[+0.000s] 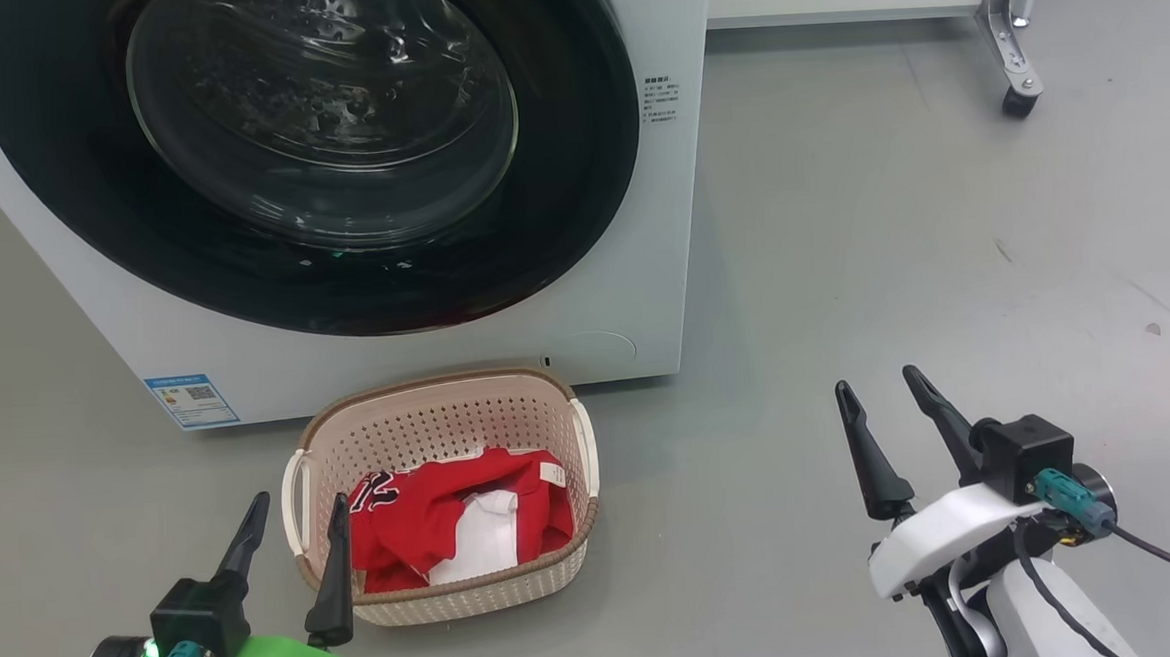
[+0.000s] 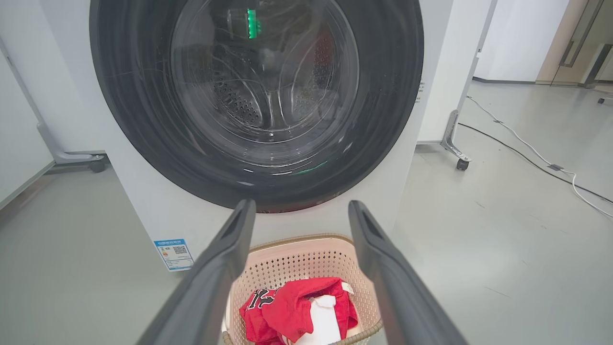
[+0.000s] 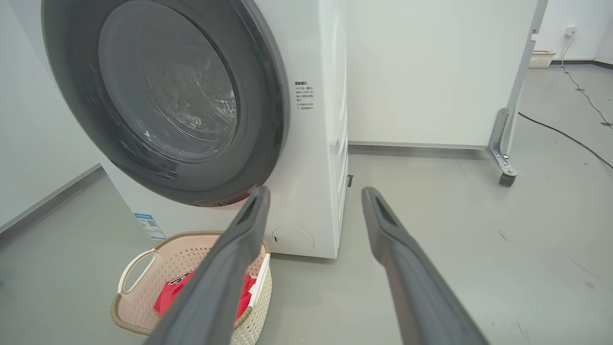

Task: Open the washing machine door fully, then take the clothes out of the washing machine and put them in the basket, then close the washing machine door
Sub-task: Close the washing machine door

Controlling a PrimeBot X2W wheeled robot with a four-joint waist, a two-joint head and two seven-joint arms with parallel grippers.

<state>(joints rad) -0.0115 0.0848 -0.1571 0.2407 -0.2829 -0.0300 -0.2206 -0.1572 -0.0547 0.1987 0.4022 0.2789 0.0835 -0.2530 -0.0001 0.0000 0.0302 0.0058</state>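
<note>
The white washing machine (image 1: 427,362) stands ahead with its black-rimmed washing machine door (image 1: 577,169) flat against the front, shut; the steel drum shows through the glass. On the floor before it sits the cream basket (image 1: 440,426) holding the red and white clothes (image 1: 435,522). My left gripper (image 1: 299,504) hovers open at the basket's left side, nothing between its fingers. My right gripper (image 1: 878,383) is open over bare floor to the right of the machine. The door (image 2: 383,120), basket (image 2: 306,261) and clothes (image 2: 287,311) show past the left fingers; the right wrist view has the door (image 3: 268,120) and basket (image 3: 158,258).
Grey floor (image 1: 891,252) spreads to the right of the machine. A white panel on a castor foot (image 1: 1018,95) stands at the back right. Cables (image 2: 527,153) trail over the floor farther right. A blue sticker (image 1: 191,399) marks the machine's lower left front.
</note>
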